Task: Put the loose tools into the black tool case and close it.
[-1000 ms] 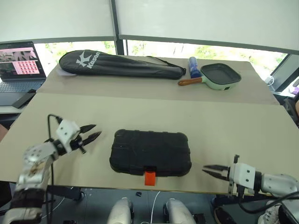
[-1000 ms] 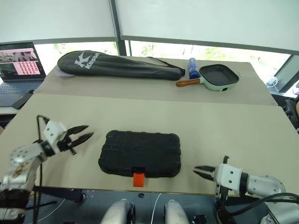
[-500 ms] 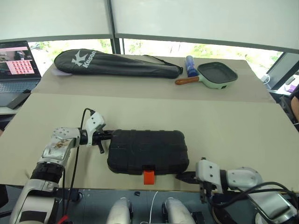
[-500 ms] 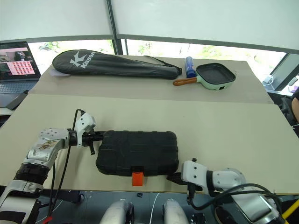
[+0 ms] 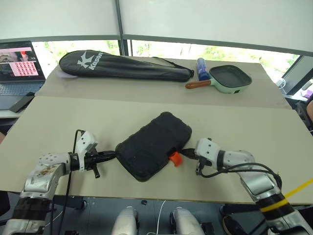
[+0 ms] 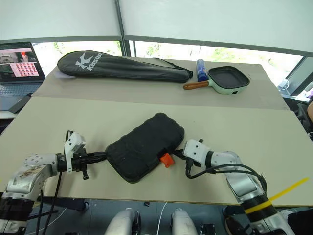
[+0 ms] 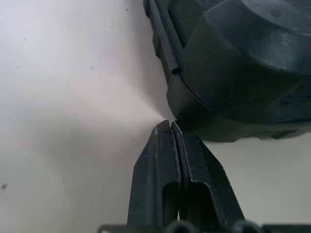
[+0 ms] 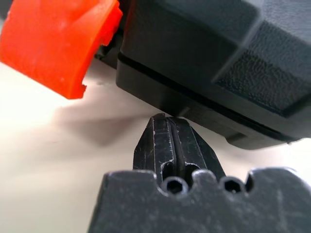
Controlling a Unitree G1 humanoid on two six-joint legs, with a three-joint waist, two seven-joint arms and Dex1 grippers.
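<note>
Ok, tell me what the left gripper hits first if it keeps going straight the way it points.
The black tool case: the shut left gripper points at its near corner, tips right at its lower edge. Whether they already touch is unclear.

Office-type test room, not a home.
Plain beige tables [image 5: 234, 122] under a window strip with roller blinds [image 5: 215, 19]; open laptop [image 5: 17, 66] on a side desk [image 5: 7, 115] showing a thumbnail grid.
</note>
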